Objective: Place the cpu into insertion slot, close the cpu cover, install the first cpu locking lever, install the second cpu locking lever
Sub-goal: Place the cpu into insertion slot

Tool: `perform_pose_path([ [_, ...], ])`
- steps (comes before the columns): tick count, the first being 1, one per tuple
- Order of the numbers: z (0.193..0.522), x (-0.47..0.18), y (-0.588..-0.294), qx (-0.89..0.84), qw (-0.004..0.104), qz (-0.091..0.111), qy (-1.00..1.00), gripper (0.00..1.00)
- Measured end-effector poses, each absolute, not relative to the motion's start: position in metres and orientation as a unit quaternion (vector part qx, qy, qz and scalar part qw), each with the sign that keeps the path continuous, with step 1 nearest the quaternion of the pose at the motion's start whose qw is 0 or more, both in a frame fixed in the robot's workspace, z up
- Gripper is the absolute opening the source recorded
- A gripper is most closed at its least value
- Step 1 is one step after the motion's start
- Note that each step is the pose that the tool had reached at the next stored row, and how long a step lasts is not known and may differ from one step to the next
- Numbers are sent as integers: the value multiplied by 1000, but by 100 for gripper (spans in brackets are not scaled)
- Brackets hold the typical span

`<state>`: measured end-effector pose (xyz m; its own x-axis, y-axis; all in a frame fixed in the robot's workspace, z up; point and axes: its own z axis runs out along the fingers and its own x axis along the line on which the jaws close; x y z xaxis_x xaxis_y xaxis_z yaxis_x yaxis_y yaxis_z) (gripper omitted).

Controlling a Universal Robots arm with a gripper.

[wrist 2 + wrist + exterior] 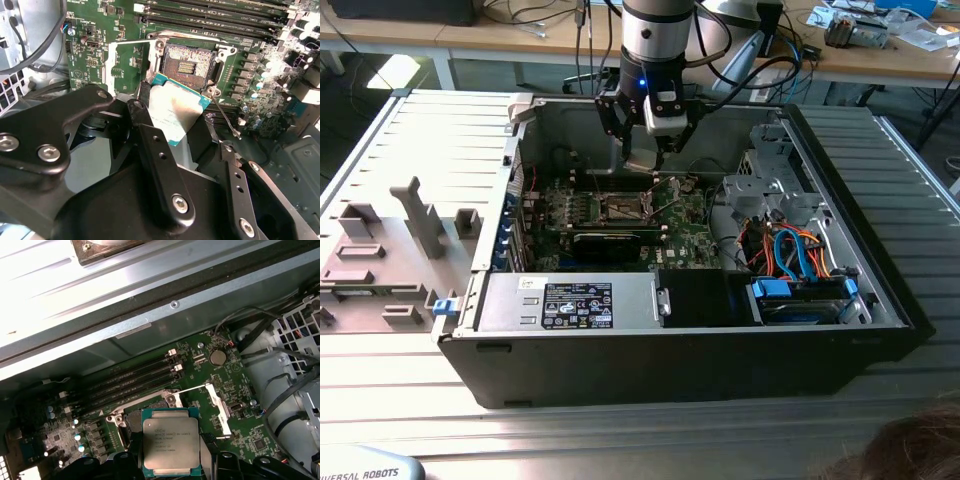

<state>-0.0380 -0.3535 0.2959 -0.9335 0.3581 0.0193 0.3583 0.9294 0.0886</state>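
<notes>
My gripper (647, 158) hangs inside the open computer case (880, 290), shut on the cpu (172, 107). The chip is a small square with a silvery top and a green edge, gripped on two opposite sides by the black fingers (150, 145). It hovers tilted just above the insertion slot (192, 62), a dark square socket with a metal rim, which lies open with its contacts bare. In the first wrist view the cpu (169, 442) hides part of the insertion slot (131, 421). The cpu cover (218, 405) stands swung open beside the socket. A thin locking lever (223, 119) sticks out near one socket corner.
Long memory slots (135, 377) run beside the socket. A black card (605, 243) lies in front of it, then a power supply (570, 300). A drive cage with blue and orange cables (798, 258) fills the exterior view's right. A person's hair (910, 450) shows at the corner.
</notes>
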Motion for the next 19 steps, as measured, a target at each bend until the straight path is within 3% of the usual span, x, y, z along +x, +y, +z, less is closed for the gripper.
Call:
perform_pose_path([
  [19,296,-38,-353,-190,1,-45,-981,54],
])
